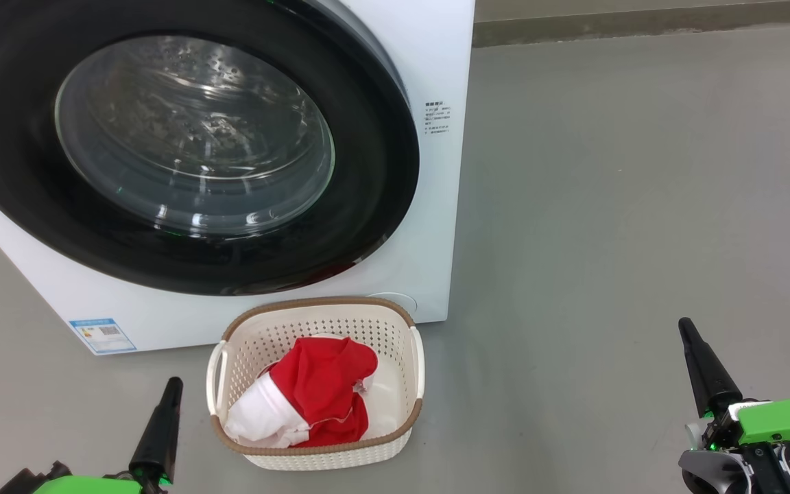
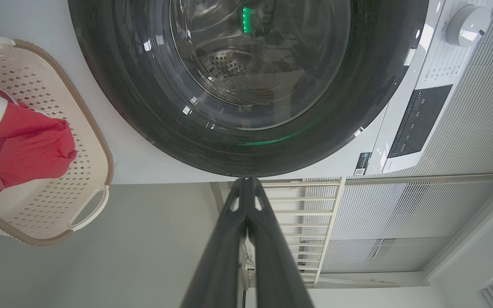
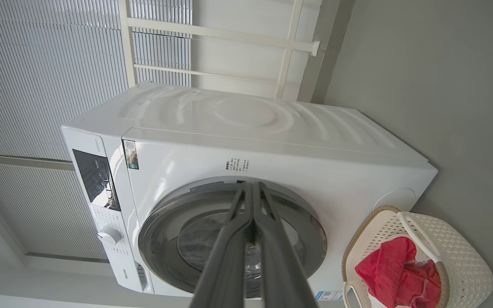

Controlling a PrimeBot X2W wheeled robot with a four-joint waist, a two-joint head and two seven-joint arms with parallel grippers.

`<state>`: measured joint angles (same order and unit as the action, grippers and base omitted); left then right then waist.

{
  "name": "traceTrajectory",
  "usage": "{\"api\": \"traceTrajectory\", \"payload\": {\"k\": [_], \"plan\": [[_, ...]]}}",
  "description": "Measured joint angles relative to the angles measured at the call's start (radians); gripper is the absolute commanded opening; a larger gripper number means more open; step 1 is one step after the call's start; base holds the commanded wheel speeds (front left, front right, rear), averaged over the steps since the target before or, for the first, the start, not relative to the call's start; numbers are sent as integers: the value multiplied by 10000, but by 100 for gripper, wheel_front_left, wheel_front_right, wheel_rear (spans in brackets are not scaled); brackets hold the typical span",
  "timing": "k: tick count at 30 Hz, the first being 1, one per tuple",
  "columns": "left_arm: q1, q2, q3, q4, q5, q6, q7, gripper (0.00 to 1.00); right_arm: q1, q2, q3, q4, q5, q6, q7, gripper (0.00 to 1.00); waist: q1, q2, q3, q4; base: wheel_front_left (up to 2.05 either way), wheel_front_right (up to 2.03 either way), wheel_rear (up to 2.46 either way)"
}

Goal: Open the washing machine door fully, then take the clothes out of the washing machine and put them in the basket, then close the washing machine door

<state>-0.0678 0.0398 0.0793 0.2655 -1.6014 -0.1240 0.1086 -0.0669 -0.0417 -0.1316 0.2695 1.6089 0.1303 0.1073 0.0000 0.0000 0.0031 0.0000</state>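
Red clothes (image 1: 319, 394) with white trim, heaped in cream perforated basket (image 1: 395, 329)

Bright, even daylight, with only soft, faint shadows on the grey floor (image 1: 607, 206). White glints and a green reflection sit on the glossy washing machine door (image 2: 250, 85). All three views are sharp, and both wrist views bend straight lines toward their edges.
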Motion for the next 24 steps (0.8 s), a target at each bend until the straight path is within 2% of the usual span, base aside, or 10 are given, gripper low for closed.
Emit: {"api": "traceTrajectory", "payload": {"k": [24], "plan": [[0,0,0,0,0,0,0,0,0,0,0,0,0,0,0,0,0,0,0,0,0,0,0]]}}
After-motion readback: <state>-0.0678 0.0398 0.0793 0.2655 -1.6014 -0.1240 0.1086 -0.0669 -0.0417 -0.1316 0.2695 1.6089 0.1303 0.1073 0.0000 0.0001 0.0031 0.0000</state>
